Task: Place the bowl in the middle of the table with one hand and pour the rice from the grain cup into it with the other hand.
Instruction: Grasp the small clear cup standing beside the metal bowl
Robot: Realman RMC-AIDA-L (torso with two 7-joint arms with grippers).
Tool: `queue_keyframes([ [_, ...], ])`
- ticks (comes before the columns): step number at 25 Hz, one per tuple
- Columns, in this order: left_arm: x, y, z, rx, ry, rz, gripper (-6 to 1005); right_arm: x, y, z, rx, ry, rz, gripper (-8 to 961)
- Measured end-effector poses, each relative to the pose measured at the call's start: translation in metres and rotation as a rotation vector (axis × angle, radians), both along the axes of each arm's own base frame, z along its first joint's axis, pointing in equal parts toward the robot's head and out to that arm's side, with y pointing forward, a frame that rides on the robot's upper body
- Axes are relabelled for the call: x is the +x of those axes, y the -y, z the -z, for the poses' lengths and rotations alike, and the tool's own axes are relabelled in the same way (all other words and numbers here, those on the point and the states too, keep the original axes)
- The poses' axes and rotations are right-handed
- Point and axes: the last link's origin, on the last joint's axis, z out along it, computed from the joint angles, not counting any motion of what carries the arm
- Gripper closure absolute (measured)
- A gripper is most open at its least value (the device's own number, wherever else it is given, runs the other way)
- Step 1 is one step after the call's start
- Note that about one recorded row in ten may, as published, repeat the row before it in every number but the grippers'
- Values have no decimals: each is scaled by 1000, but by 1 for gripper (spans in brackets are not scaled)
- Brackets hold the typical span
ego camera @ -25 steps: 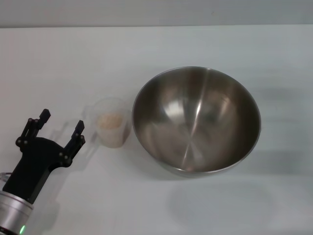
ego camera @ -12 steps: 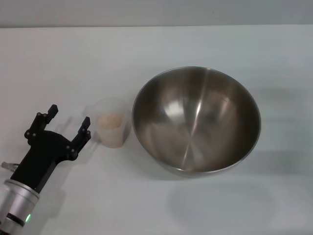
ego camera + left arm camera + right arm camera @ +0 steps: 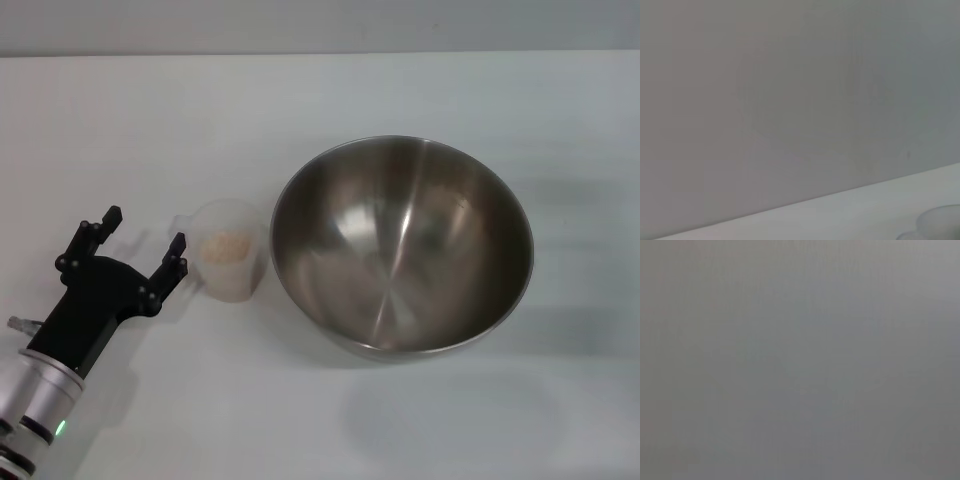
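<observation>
While the left pincer is hovering with fingers spread at the grain cup's nine o'clock, cup (rice inside) is sitting on the counter, bowl just beside at three o'clock, right pincer unseen.

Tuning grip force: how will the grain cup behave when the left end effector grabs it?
The grain cup looks like thin translucent plastic, so it is probably light and may flex if squeezed. It is small and upright with only a little rice, so a nudge from the open left end effector could slide or tip it.
</observation>
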Motion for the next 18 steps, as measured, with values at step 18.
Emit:
queue_keyframes([
  [18, 2, -14, 2, -16, -20, -11, 200, -2, -5, 1, -9, -1, -2, 220],
])
